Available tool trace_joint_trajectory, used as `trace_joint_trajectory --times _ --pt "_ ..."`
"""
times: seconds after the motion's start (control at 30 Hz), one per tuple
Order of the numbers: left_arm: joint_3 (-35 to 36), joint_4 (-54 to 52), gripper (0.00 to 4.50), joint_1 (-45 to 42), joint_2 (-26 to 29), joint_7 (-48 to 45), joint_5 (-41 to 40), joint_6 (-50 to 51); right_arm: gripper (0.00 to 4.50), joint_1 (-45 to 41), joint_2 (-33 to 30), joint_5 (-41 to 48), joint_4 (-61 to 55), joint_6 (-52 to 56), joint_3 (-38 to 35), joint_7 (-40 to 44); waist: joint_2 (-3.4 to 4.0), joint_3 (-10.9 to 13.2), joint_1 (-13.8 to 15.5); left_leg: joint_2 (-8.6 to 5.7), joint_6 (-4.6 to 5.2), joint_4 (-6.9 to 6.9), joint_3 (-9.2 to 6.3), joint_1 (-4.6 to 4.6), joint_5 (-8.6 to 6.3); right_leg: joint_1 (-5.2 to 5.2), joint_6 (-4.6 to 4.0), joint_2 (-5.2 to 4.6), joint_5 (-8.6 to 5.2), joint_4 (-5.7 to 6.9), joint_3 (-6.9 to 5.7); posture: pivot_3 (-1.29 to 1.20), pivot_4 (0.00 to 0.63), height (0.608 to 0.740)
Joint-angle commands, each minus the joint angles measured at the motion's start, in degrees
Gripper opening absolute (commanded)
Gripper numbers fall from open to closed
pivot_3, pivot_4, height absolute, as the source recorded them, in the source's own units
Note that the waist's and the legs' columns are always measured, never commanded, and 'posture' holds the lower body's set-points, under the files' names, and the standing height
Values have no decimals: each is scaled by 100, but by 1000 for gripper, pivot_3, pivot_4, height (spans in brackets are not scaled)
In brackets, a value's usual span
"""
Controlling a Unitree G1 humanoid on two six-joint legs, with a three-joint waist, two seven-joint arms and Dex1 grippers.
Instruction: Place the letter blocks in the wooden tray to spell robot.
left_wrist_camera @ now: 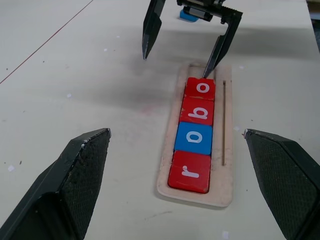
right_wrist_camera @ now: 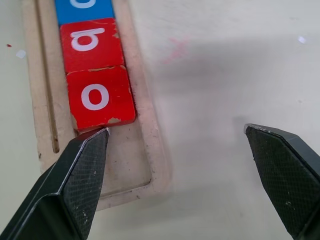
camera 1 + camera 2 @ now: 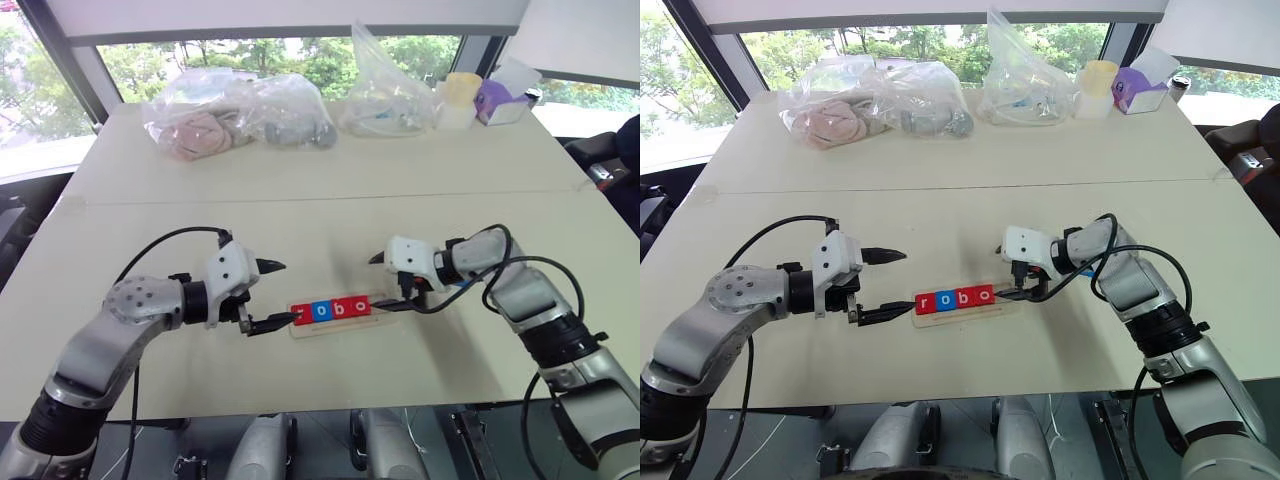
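Observation:
The wooden tray [image 3: 336, 328] lies on the table between my two grippers. In its slot, letter blocks sit side by side: a red r [image 1: 189, 172], a blue o [image 1: 194, 138], a red b [image 1: 197, 111] and a red o [image 1: 200, 88]. The slot's right end [image 2: 125, 170] is bare. My left gripper [image 3: 287, 293] is open at the tray's left end, holding nothing. My right gripper [image 3: 374, 281] is open too, and its lower finger [image 2: 85, 175] rests in the bare end against the red o. A small blue piece [image 1: 187, 16] shows behind the right gripper, too hidden to identify.
Clear plastic bags [image 3: 200, 125] [image 3: 385, 100] line the table's far edge, with a pale yellow cup [image 3: 462, 100] and a purple box [image 3: 500, 100] at the far right. A seam [image 3: 300, 200] crosses the table behind the tray. The table's front edge is close below the tray.

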Motion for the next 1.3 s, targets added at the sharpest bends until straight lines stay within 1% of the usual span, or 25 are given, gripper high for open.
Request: trace_joint_trajectory --times 0.03,0.2,0.3,0.43,0.53,0.63,0.7,0.77,0.83,0.93,1.0,1.07,1.1,1.23,1.3 --pt "63 -174 4500 -60 27 19 -27 -29 4437 -62 -66 -19 -178 -67 -74 -4 0 0 0 0 0 0 0 0 0 0 -1 0 0 0 0 0 150 725" --pt "61 -157 4500 -63 8 35 -21 -40 4437 -104 -363 75 -221 105 -434 -64 0 0 7 0 0 0 0 0 0 0 -1 0 -1 0 0 0 150 725" --pt "55 -143 4500 -63 -24 53 -19 -58 4437 -21 -431 452 -462 769 -1050 -344 0 0 9 0 0 0 0 0 0 0 -3 -1 -1 0 1 0 150 725" --pt "11 -82 4500 -94 -102 80 11 -107 4437 369 -350 621 -898 1738 -1910 -1272 -1 0 20 0 0 -1 -2 -1 0 0 -4 -4 -2 0 6 0 150 725" --pt "-40 4 4500 -132 -148 46 42 -173 4437 892 -179 732 -1530 2472 -2434 -1929 -1 -1 23 0 0 -1 -2 -2 0 1 -13 -6 -7 -1 7 0 150 725" --pt "-93 86 4500 -194 -175 -15 60 -224 4437 1321 121 836 -2155 3330 -2843 -2590 1 -1 10 0 0 -1 -2 -4 0 -1 -14 -7 -8 -1 8 0 150 725" --pt "-171 181 4500 -282 -213 -68 81 -268 4437 1568 562 677 -2470 4085 -3212 -3387 3 -4 7 0 0 -1 -1 -3 0 -2 -15 -6 -8 1 9 0 150 725" --pt "-258 274 4500 -371 -256 -133 93 -318 4437 1752 963 561 -2803 4637 -3438 -3985 6 -7 15 2 0 -1 -1 -1 0 -2 -15 -4 -7 4 10 0 150 725" --pt "-317 372 4500 -445 -282 -202 119 -382 4437 1859 1323 514 -3157 4948 -3526 -4431 7 -7 14 2 0 -1 -2 -2 0 -3 -16 -3 -8 5 9 0 150 725" --pt "-482 496 4500 -612 -404 -240 173 -437 4437 1975 1726 318 -3445 5211 -3537 -5082 10 -8 5 1 0 -1 0 -2 0 -4 -16 -2 -8 5 9 0 150 725" --pt "-537 654 4500 -746 -460 -322 209 -519 4437 2012 2065 100 -3511 5322 -3406 -5603 10 -8 7 1 0 -1 0 -2 0 -4 -15 0 -8 5 9 0 150 725" --pt "-563 752 4500 -861 -516 -369 217 -543 4437 1985 2350 24 -3464 5410 -3402 -5924 10 -9 6 0 0 -1 1 -2 0 -4 -15 2 -7 5 8 0 150 725" --pt "-622 748 4500 -919 -580 -331 235 -509 4437 1972 2399 57 -3399 5422 -3484 -5965 10 -9 3 0 0 -1 1 -2 0 -4 -15 4 -7 6 7 0 150 725" --pt "-608 834 4500 -950 -524 -491 261 -587 4437 1886 2748 -90 -3035 5385 -3584 -6498 13 -10 -17 -1 1 -1 3 -2 1 -4 -3 12 -1 6 3 0 150 725" --pt "-616 843 4500 -962 -541 -501 273 -588 4437 1895 2825 -27 -2856 5308 -3705 -6564 12 -11 -21 -1 1 -1 3 -1 1 -4 -1 14 0 6 3 0 150 725"
